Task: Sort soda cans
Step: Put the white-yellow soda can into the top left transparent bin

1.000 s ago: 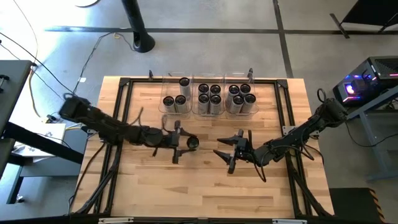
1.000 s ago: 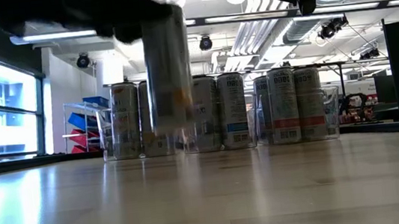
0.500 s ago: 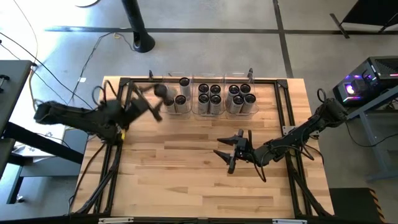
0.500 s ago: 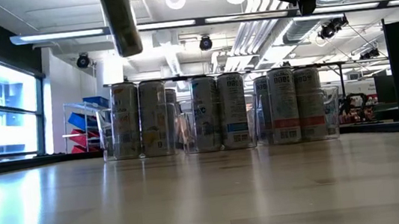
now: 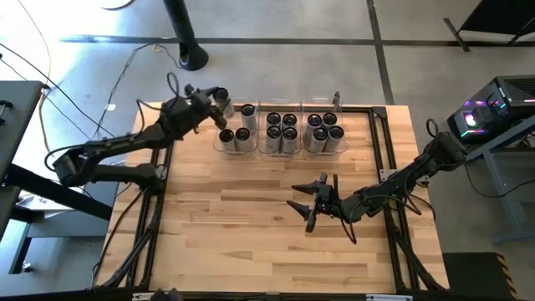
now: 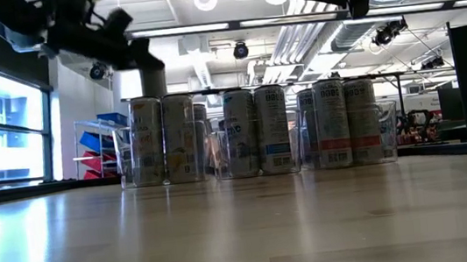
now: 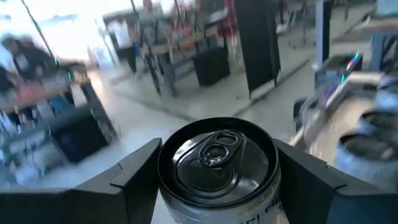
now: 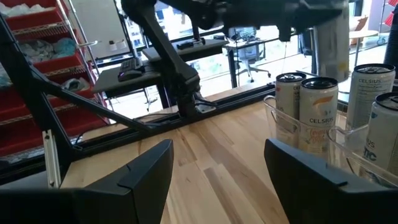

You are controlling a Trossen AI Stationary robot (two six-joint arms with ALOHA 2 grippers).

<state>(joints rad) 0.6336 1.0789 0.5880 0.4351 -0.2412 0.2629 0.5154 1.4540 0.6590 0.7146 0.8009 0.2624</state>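
Silvery can (image 7: 217, 163) clamped in left gripper (image 5: 219, 98) jaws; right gripper (image 5: 311, 199) jaws spread, empty.

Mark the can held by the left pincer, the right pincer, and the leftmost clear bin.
held can (image 7: 217, 158), left wrist view, its dark top.
right pincer (image 5: 304, 206), high view, between its fingertips.
leftmost clear bin (image 5: 219, 147), high view, its near-left corner.

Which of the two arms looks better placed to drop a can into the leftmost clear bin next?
The left. Its end effector already holds a can beside the leftmost bin. The right end effector hangs open and holding nothing over mid-table.
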